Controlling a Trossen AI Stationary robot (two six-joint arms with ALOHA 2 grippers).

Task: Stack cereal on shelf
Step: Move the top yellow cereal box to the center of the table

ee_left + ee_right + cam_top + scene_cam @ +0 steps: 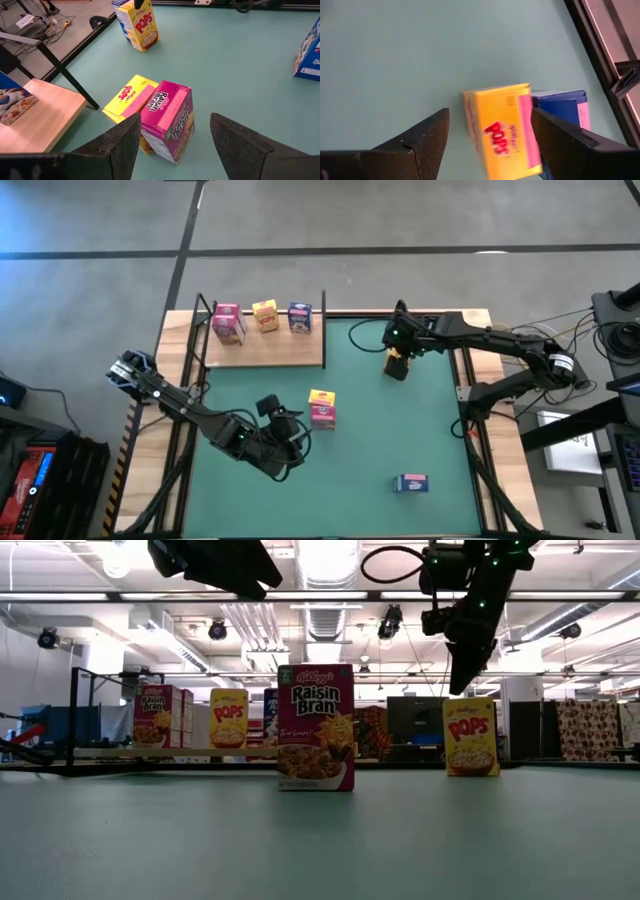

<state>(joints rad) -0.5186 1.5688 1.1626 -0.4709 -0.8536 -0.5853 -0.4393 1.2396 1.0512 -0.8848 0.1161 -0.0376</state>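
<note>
Room: open hall, white ceiling beams and ducts, seen beyond table.
Mat [400, 430]: smooth green sheet, flat, matte, set over pale wood table.
Shelf [270, 348]: flat light-wood board, rectangular, thin black metal posts at edges, at mat's far left corner.
Boxes on shelf: two pink boxes one behind the other, yellow box [265, 315], blue box [299, 317]; small printed cardboard, upright in a row, slightly apart.
Centre pair: pink Raisin Bran [169, 120] touching yellow Pops [128, 97], side by side on mat, near shelf's corner.
Far pair: yellow Pops box [505, 130] just beside blue carton [565, 110], upright on mat near far edge.
Lone box [411, 483]: blue, lying on mat, near side, well apart from others.
Left gripper [172, 140]: dark, wedge-shaped fingers; raised above centre pair; jaws parted about box-wide, holding nothing, touching nothing.
Right gripper [490, 135]: dark; above far Pops box, fingers either side of it; jaws spread wide, nothing held, clear of cardboard.
</note>
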